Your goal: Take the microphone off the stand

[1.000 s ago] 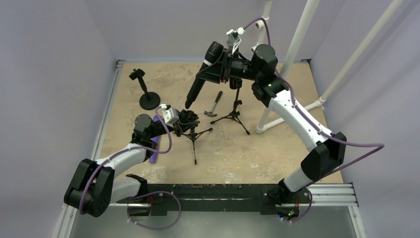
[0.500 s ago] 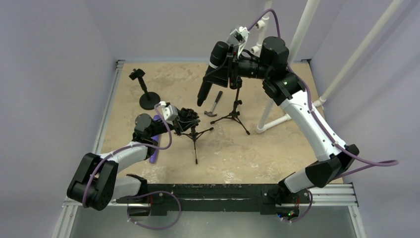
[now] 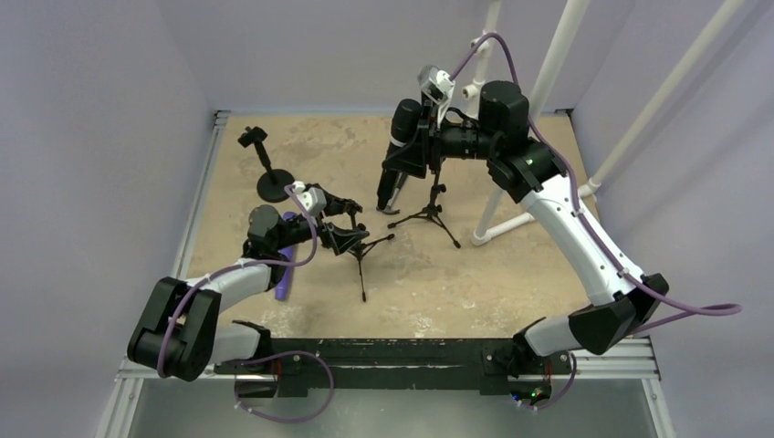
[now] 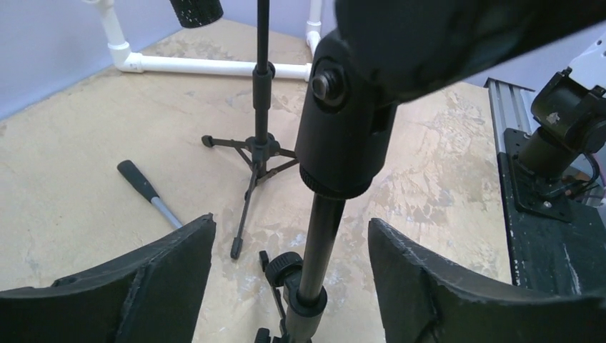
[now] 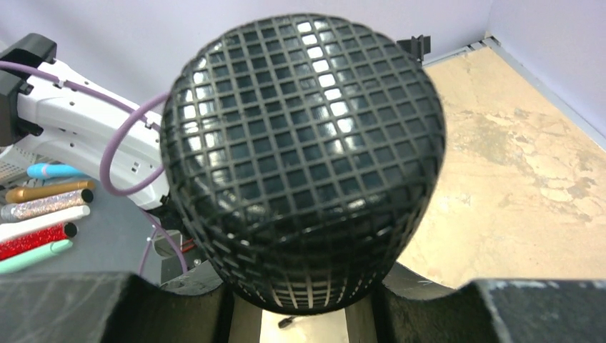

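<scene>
— Where is the microphone [image 3: 396,151]?
— It is up in the air, over the far part of the table [image 3: 511,292]. The right gripper [image 3: 415,151] has it. It is off the little stand [image 3: 359,251].
— How does the gripper hold it?
— The two fingers [image 5: 114,307] press on the sides, just under the round mesh head. In the right wrist view the head fills almost everything. The handle end points down and leans a bit to the left.
— What is near it?
— A tall stand [image 3: 431,205] with three legs is just beside it. A hammer [image 4: 146,191] lies on the table under it.
— And the left gripper [image 3: 345,224]?
— It is low, by the little stand. Its fingers [image 4: 143,286] are wide apart. The thin pole [image 4: 318,236] is between them, but they do not touch it. The left gripper holds nothing.
— What is on top of the pole?
— A fat black joint [image 4: 343,136] with a bolt in its side. Above that the picture is too close and dark to tell.
— Anything else on the table?
— A stand with a round flat foot [image 3: 271,178] is at the back left. A purple thing [image 3: 287,274] lies under the left arm. White pipes [image 3: 511,224] are on the right.
</scene>
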`<state>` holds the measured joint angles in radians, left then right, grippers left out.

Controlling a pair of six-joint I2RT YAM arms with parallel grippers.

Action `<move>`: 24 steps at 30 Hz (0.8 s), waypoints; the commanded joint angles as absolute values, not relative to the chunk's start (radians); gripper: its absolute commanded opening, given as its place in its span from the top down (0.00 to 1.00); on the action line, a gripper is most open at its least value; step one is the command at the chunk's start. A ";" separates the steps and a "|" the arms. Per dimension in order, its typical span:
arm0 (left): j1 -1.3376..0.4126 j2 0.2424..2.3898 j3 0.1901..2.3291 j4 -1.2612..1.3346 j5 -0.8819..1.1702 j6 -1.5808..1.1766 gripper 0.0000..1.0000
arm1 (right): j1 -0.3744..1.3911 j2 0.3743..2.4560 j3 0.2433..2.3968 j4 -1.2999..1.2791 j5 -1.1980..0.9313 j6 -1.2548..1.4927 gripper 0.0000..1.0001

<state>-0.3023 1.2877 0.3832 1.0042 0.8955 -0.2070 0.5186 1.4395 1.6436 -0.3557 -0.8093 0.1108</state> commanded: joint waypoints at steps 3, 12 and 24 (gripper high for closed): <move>-0.257 1.184 0.412 0.996 0.935 -0.183 0.00 | 0.517 1.365 1.625 -0.388 -0.841 0.043 1.00; -0.122 1.036 0.480 0.868 1.074 -0.226 0.00 | 0.517 1.329 1.609 -0.443 -0.883 -0.033 1.00; -0.060 0.921 0.906 -0.335 1.052 0.264 0.00 | 0.517 1.328 1.589 -0.460 -0.914 -0.055 1.00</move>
